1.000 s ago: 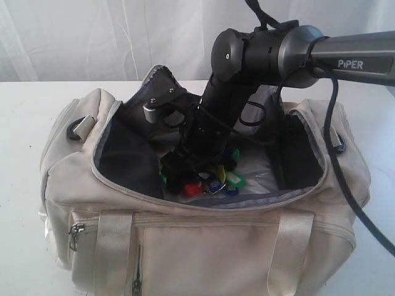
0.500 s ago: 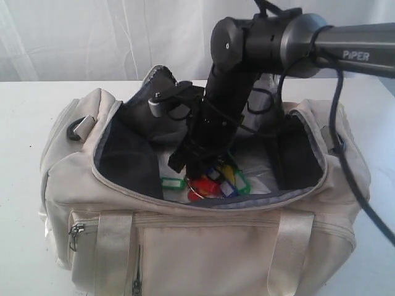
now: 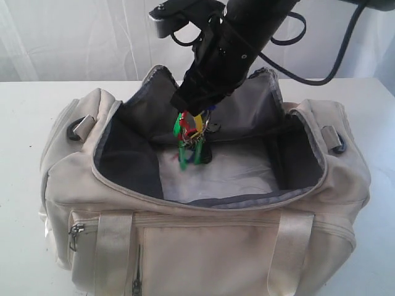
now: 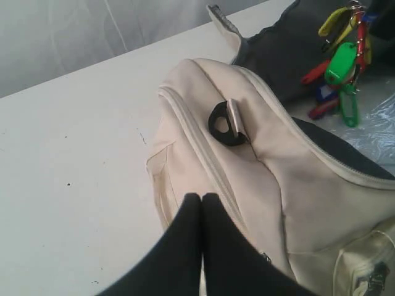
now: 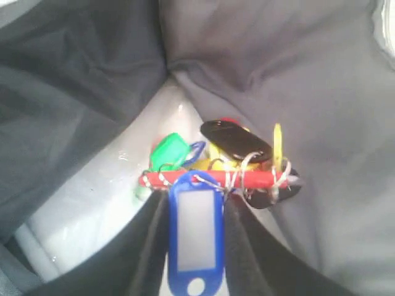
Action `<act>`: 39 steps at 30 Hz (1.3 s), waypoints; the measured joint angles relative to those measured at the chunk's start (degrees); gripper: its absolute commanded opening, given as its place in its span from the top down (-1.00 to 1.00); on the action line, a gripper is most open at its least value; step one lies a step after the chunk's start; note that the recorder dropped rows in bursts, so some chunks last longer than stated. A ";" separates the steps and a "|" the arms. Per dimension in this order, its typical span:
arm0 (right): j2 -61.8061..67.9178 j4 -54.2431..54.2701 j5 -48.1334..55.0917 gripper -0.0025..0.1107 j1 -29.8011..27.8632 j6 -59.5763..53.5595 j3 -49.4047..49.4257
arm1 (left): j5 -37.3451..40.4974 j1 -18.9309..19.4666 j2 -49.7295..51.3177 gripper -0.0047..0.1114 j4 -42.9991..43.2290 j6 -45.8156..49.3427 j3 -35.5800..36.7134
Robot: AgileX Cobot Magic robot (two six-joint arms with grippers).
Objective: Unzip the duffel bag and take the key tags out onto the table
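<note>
The cream duffel bag (image 3: pixel 203 246) stands unzipped on the white table (image 3: pixel 24 123), its dark lining showing. My right gripper (image 3: pixel 196 106) hovers over the bag's opening, shut on the key tags (image 3: pixel 192 139), which dangle in red, green, yellow and blue above the bag's floor. In the right wrist view a blue tag (image 5: pixel 194 228) is pinched between the jaws of the right gripper (image 5: pixel 194 203), and the others (image 5: pixel 216 166) hang beyond it. My left gripper (image 4: pixel 202 198) is shut and empty, just off the bag's left end (image 4: pixel 247 160), near a black strap ring (image 4: pixel 223 123).
A clear plastic sheet (image 3: pixel 228 172) lines the bag's floor. Webbing handles (image 3: pixel 114 246) and a pocket zip pull (image 3: pixel 74 231) are on the front. Bare tabletop (image 4: pixel 74 154) stretches left of the bag. A white curtain hangs behind.
My right gripper closed on the key tags at the bag's floor and rose, lifting the bunch clear of the bottom. The left gripper stayed put.
</note>
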 measured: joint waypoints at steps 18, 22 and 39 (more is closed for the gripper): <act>-16.22 -12.08 2.30 0.96 -2.34 5.52 0.00 | 0.00 0.00 0.00 0.92 0.00 0.00 0.00; -18.76 -12.81 3.59 0.96 -3.31 5.84 0.23 | 0.00 0.00 0.00 0.92 0.00 0.00 0.00; -6.02 7.77 2.99 -0.52 1.86 -21.19 8.96 | 0.00 0.00 0.00 0.92 0.00 0.00 0.00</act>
